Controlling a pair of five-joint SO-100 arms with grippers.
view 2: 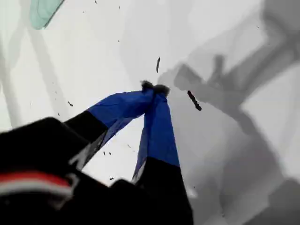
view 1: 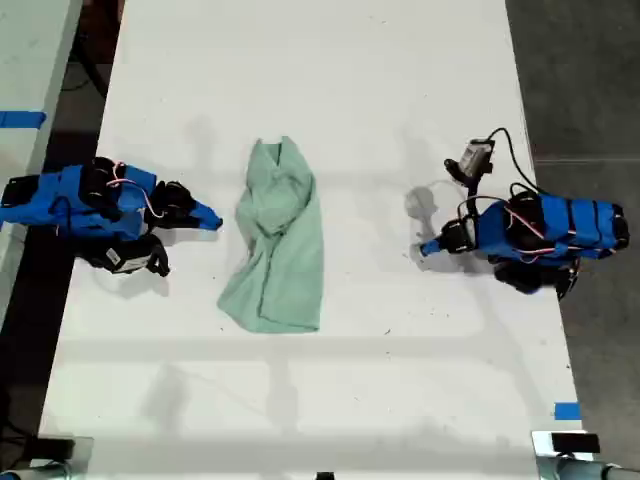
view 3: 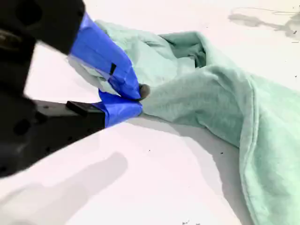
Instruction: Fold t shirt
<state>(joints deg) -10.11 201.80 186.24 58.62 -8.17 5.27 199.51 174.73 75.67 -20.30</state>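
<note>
Bench (view 1: 400, 80): white top, seen from above. A small blue tape mark (view 1: 567, 411) sits near its edge at the exterior view's lower right.

T shirt (view 1: 278, 240): pale mint green, lying on the bench a little toward the exterior view's left of centre, between the two blue arms. It is bunched lengthwise into a long wrinkled strip. The end toward the exterior view's bottom is broad and fairly flat. The end toward the top is narrower, with folds piled up.

Second hand (view 1: 215, 223): on the arm at the exterior view's left, pointing at the shirt's edge about midway along it. From above a thin strip of bare bench shows between tip and cloth. In its own wrist view the hand (view 3: 138, 96) has its blue jaws brought together at the tips, low over the bench, and the shirt (view 3: 211, 89) lies right behind them. No cloth shows between the jaws. Clenched, empty.

First hand (view 1: 425, 248): on the arm at the exterior view's right, also pointing toward the shirt but well apart from it. In its wrist view the hand (view 2: 154, 86) has tips meeting over bare bench, clenched on nothing. Only a corner of the shirt (view 2: 42, 11) shows far off.

Beyond the arms the bench runs on bare to the exterior view's top.
</note>
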